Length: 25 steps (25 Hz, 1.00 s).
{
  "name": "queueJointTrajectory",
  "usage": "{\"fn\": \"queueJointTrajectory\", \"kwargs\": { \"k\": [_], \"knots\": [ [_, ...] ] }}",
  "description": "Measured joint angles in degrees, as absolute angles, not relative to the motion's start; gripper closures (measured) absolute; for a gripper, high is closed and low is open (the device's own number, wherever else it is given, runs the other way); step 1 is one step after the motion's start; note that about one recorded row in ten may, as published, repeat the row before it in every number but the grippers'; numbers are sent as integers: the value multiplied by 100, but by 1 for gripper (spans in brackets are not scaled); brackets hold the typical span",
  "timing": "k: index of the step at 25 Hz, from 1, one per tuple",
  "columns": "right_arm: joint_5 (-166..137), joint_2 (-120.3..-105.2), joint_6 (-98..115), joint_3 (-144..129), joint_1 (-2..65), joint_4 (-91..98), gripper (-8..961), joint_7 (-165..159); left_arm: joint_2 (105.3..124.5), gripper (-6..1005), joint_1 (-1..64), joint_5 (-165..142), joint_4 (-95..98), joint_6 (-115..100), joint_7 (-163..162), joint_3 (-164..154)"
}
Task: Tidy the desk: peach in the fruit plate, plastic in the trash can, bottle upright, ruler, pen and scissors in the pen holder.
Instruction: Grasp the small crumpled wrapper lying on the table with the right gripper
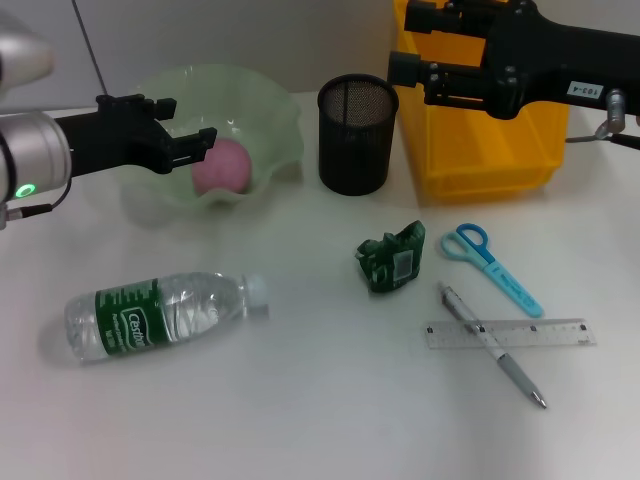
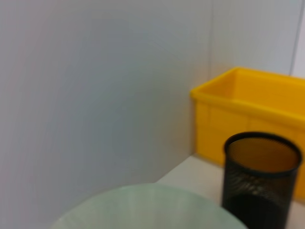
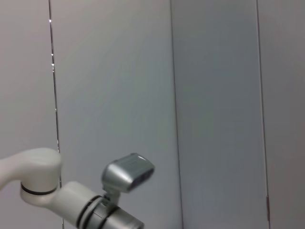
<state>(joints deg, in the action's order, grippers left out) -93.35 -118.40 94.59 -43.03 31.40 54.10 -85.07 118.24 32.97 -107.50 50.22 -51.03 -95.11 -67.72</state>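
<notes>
A pink peach (image 1: 222, 167) lies in the pale green fruit plate (image 1: 270, 110) at the back left. My left gripper (image 1: 182, 122) is open and empty just above the plate, beside the peach. A clear bottle with a green label (image 1: 160, 315) lies on its side at the front left. Crumpled green plastic (image 1: 392, 258) lies mid-table. Blue scissors (image 1: 490, 262), a pen (image 1: 490, 345) and a clear ruler (image 1: 510, 333) lie at the right, the pen across the ruler. The black mesh pen holder (image 1: 357, 133) stands at the back. My right gripper (image 1: 408, 42) is open and empty over the yellow bin (image 1: 480, 150).
The left wrist view shows the plate's rim (image 2: 147, 205), the pen holder (image 2: 262, 176) and the yellow bin (image 2: 252, 109) against the wall. The right wrist view shows only the wall and part of the left arm (image 3: 47, 181).
</notes>
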Motion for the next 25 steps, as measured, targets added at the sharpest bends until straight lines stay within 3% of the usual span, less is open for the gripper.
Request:
{"fn": "queueJointTrajectory", "kwargs": {
  "k": [15,25],
  "knots": [
    [-9394,-11843,9248,-4318,3155,5415,288,-8544,11808,348,2845,-10505,4970,-8134,-8522,-5191],
    [-10927,-11891,8619,-4760,3365,6317,292,-10635,11808,350,2811,-10283,4743,-8273,-8388,-5103]
  ]
}}
